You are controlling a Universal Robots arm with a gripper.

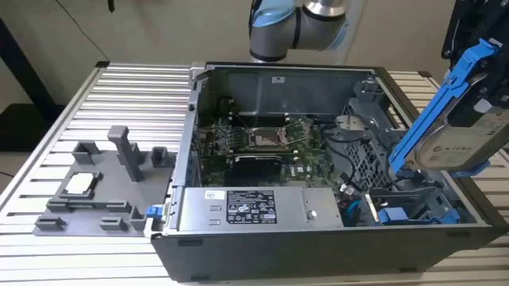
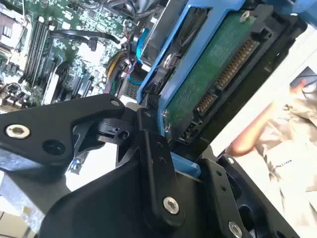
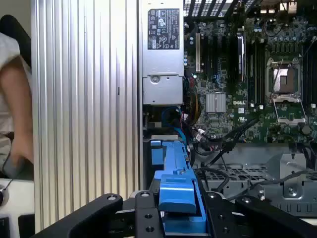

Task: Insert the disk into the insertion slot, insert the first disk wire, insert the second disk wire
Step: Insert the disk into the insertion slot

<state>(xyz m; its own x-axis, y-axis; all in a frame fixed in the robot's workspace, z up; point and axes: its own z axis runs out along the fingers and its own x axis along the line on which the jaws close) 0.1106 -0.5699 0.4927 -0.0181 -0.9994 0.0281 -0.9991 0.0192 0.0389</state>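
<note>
The disk [image 1: 465,140], silver with a white label in a bright blue carrier, hangs tilted above the open computer case [image 1: 278,256], over its side at the exterior view's right. My gripper [image 1: 480,50] is shut on the carrier's upper end. In the first wrist view the black fingers [image 3: 143,218] clamp the blue carrier [image 3: 177,193] from both sides. The second wrist view shows the disk's green circuit board [image 2: 208,74] and its connector. Below the disk lies the drive bay with the insertion slot [image 1: 413,199], and blue wires [image 1: 350,208] sit beside it.
Another blue-carriered drive [image 1: 397,215] sits in the bay. The case holds a motherboard [image 1: 263,140] and a power supply [image 1: 247,208]. A grey fixture [image 1: 95,185] stands on the slatted table [image 1: 135,95] at the exterior view's left. A person's arm [image 2: 257,129] is beyond the slatted table's edge.
</note>
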